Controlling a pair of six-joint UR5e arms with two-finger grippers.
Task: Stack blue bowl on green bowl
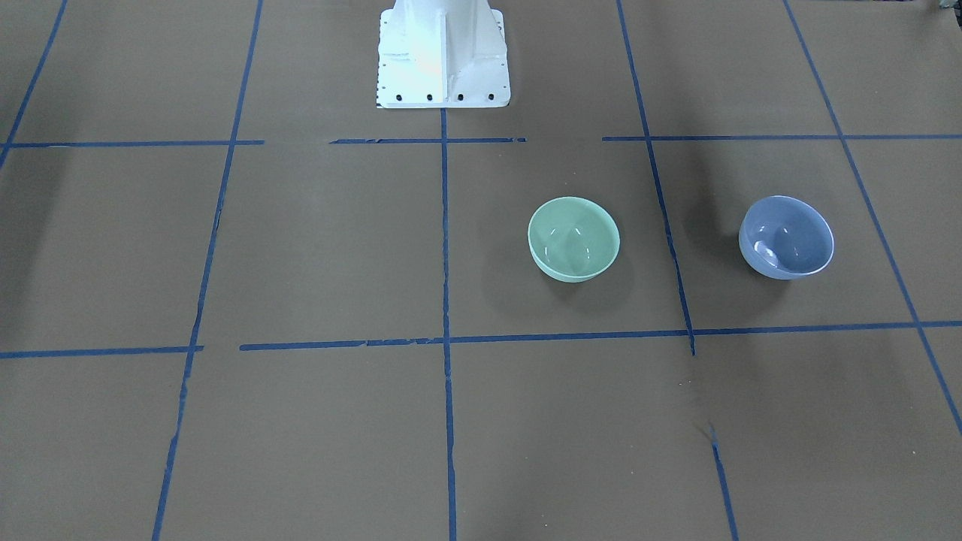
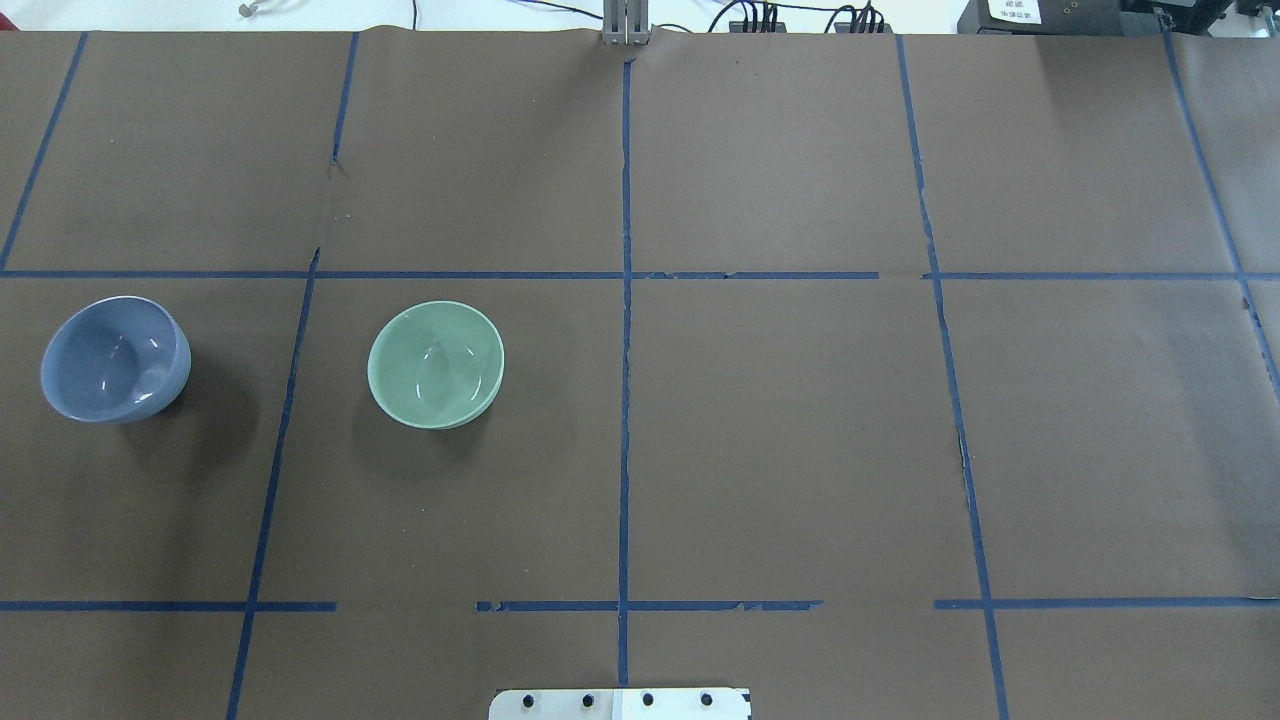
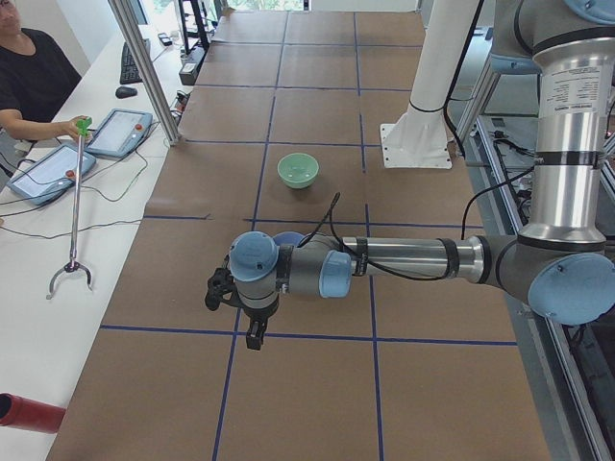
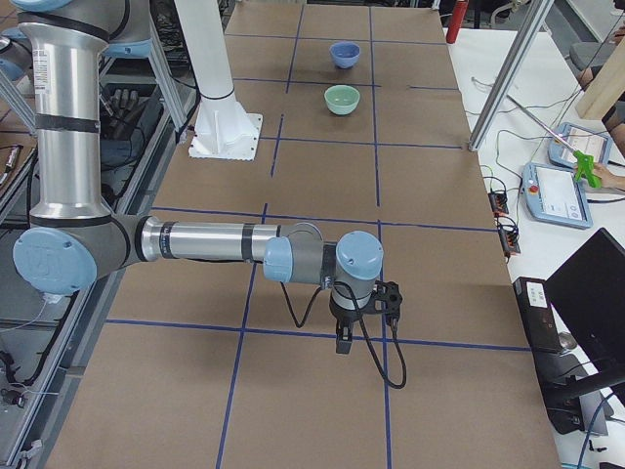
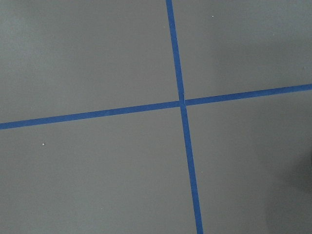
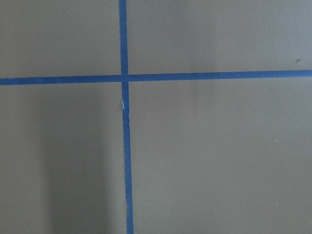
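The blue bowl [image 1: 787, 237] stands upright on the brown table, at the far left of the overhead view [image 2: 115, 358]. The green bowl [image 1: 574, 239] stands upright about two bowl widths from it, toward the table's middle [image 2: 436, 364]. Both are empty and apart. My left gripper [image 3: 252, 334] shows only in the exterior left view, hanging well above the table, nearer that end than the bowls. My right gripper [image 4: 344, 342] shows only in the exterior right view, far from both bowls [image 4: 343, 54]. I cannot tell whether either is open or shut.
Blue tape lines [image 2: 625, 300] divide the brown table cover into squares. The robot's white base [image 1: 442, 56] stands at the table's edge. An operator with a green grabber stick [image 3: 75, 192] and tablets [image 3: 48, 173] is at a side bench.
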